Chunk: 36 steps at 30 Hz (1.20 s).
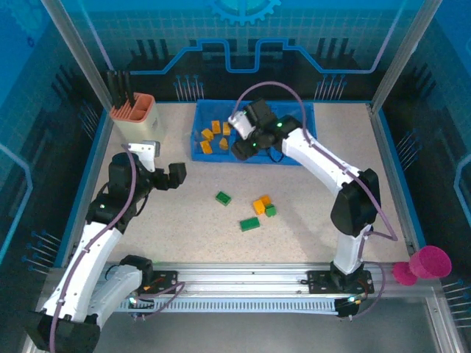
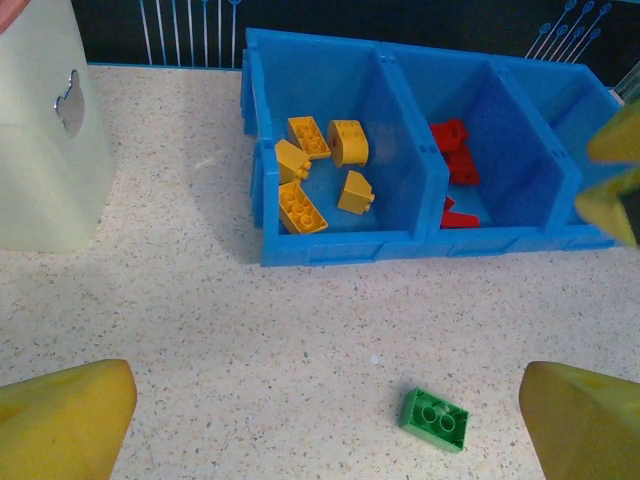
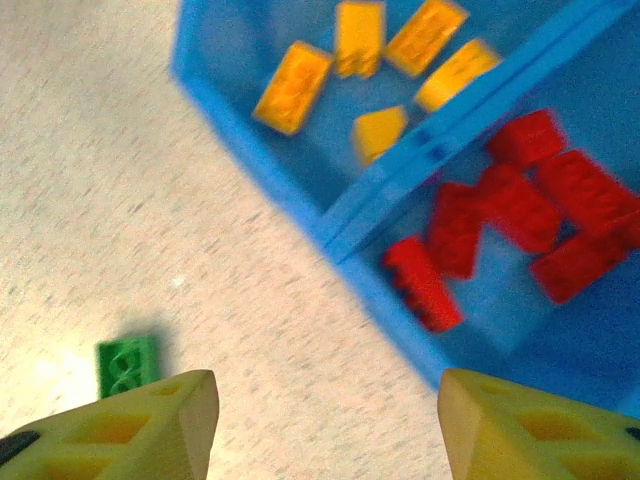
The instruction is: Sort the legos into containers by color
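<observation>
Sorted by colour, small yellow-orange plastic bricks lie in the left compartment of the low blue plastic tray and red bricks in its middle, while the right jaws gape empty above it and the left jaws stand wide open facing a green brick before it.

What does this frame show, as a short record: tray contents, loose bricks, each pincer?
tray: blue, three compartments side by side
left compartment: five yellow-orange legos
middle compartment: red legos
loose on table: three green legos, orange lego among them
left pincer: open, empty, above the table facing the tray
right pincer: open, empty, over the tray's near edge
</observation>
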Each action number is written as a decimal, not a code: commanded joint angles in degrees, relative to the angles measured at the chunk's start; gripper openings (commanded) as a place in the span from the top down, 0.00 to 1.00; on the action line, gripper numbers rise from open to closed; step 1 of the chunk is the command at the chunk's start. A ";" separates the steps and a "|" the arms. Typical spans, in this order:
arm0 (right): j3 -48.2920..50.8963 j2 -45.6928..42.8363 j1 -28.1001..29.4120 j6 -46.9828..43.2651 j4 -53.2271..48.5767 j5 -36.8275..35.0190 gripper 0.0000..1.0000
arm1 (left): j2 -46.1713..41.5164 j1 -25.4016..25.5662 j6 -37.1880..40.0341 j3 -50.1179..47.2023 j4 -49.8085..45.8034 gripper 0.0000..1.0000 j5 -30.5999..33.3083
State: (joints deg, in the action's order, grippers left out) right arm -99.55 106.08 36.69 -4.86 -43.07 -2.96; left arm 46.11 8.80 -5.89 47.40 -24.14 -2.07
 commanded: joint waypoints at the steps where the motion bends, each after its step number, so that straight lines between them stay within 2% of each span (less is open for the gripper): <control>1: 5.15 -3.01 4.18 5.17 -0.48 -0.19 0.39 | -0.83 -0.01 0.07 1.22 -0.54 0.01 -1.63; 6: 10.58 -4.00 9.80 8.73 3.47 2.15 0.38 | -1.20 -0.01 -0.07 1.29 -0.65 0.01 -2.02; 12: 9.20 2.33 14.45 6.46 3.42 1.31 0.36 | -2.45 -0.01 -0.17 0.31 -0.43 0.01 -1.73; 21: 1.08 12.72 14.61 3.32 -1.90 1.75 0.29 | -2.87 -0.01 -0.19 0.33 -0.41 0.01 -1.79; 30: -1.69 17.86 14.37 2.24 -3.25 1.23 0.28 | -2.18 -0.01 -0.23 0.29 -0.38 0.01 -2.18; 36: -2.23 19.59 13.86 2.17 -4.74 -2.27 0.27 | -1.82 -0.01 -0.23 0.34 -0.37 0.01 -2.01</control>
State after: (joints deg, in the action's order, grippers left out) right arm -100.14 124.40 51.20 -1.85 -45.36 -3.01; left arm 44.21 8.80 -5.93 47.42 -24.16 -2.90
